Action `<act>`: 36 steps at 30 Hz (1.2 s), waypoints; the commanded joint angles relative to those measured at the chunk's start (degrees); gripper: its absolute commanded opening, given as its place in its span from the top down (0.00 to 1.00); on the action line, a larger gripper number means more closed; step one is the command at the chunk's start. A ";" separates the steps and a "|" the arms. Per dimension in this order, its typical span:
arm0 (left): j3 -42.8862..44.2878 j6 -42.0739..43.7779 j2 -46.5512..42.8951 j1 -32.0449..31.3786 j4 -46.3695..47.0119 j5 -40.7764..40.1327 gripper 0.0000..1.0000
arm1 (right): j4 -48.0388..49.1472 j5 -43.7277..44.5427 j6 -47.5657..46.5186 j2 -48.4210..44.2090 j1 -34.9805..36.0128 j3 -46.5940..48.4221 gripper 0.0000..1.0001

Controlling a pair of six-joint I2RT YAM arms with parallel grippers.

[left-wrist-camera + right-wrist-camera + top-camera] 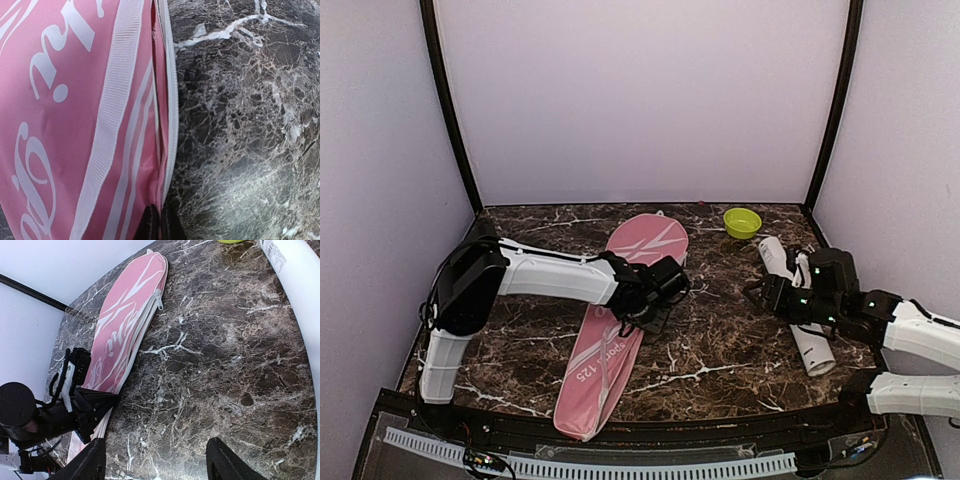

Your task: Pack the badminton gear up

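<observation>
The long pink racket cover (620, 330) lies diagonally across the middle of the dark marble table (720, 350). My left gripper (655, 308) is at the cover's right edge, about halfway along it. In the left wrist view the cover (75, 115) fills the left half, and the left gripper (161, 226) is shut, pinching the cover's white-trimmed zipper edge between its dark fingers. The tall white tube (798, 310) lies on the right side of the table. My right gripper (763, 291) hovers just left of the tube, open over bare marble (157, 462), with the tube (300, 305) to its right.
A small lime-green bowl (742, 222) stands at the back right, beyond the tube. The left arm (75, 400) reaches across the cover's middle. Purple walls enclose the table on three sides, with black posts in the back corners.
</observation>
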 commanded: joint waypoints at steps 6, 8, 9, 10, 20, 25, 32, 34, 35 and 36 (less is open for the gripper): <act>-10.63 -1.31 -15.19 0.33 8.91 4.57 1.00 | 3.22 -0.70 -4.48 -5.75 -0.46 0.08 0.24; -15.38 -1.27 -19.57 0.33 12.83 7.75 1.00 | 3.46 -1.42 -5.15 -5.76 -0.70 0.48 0.23; -17.83 -1.33 -21.93 0.32 14.83 9.15 1.00 | 3.76 -2.17 -5.34 -5.51 -0.78 0.74 0.23; -20.26 -1.35 -24.13 0.33 16.60 10.42 1.00 | 4.11 -3.11 -5.49 -5.09 -0.96 1.07 0.22; -36.74 -2.65 -40.60 0.33 25.39 21.15 1.00 | 14.63 -14.85 -5.47 2.93 -2.52 3.05 0.27; -41.68 -3.78 -45.93 0.33 29.58 24.75 1.00 | 21.10 -15.92 -5.47 9.82 -3.17 3.86 0.28; -43.63 -4.37 -48.00 0.33 29.37 25.76 1.00 | 29.86 -24.80 -3.41 21.59 -3.75 7.33 0.45; -43.96 -4.55 -48.14 0.26 29.63 25.95 1.00 | 31.55 -25.51 -3.21 24.37 -3.92 8.70 0.46; -44.07 -4.57 -48.15 0.32 29.73 26.09 1.00 | 32.23 -26.03 -3.15 25.68 -3.94 9.47 0.46; -44.16 -4.56 -48.15 0.33 29.83 26.26 1.00 | 32.91 -26.44 -3.15 27.13 -4.00 10.24 0.46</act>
